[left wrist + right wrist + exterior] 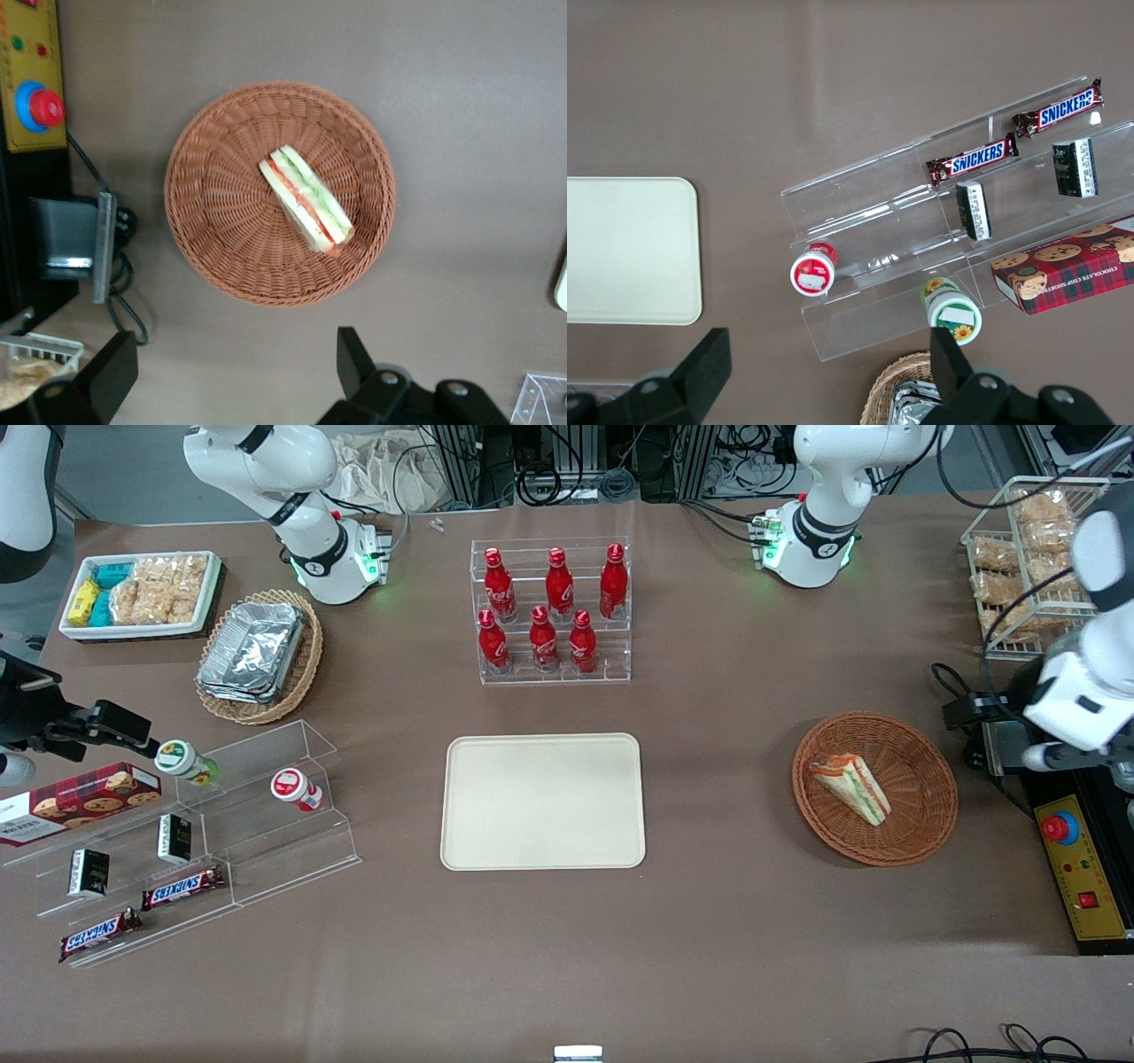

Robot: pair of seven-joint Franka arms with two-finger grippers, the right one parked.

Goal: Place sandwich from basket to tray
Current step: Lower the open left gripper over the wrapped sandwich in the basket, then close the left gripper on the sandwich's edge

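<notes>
The sandwich [852,786] [307,199], a pale wedge with red and green filling, lies in the round reddish-brown wicker basket [921,815] [213,239]. My gripper [974,710] [233,341] hangs open and empty, well above the table. It is beside the basket, toward the working arm's end and a little farther from the front camera. The cream rectangular tray [542,801] lies flat and bare in the middle of the table, off toward the parked arm's end from the basket.
A yellow control box with a red stop button [1060,828] [35,106] and a grey block with cables [1001,748] sit beside the basket. A rack of red bottles [551,611] stands farther back than the tray. A white wire rack [1032,558] holds snacks.
</notes>
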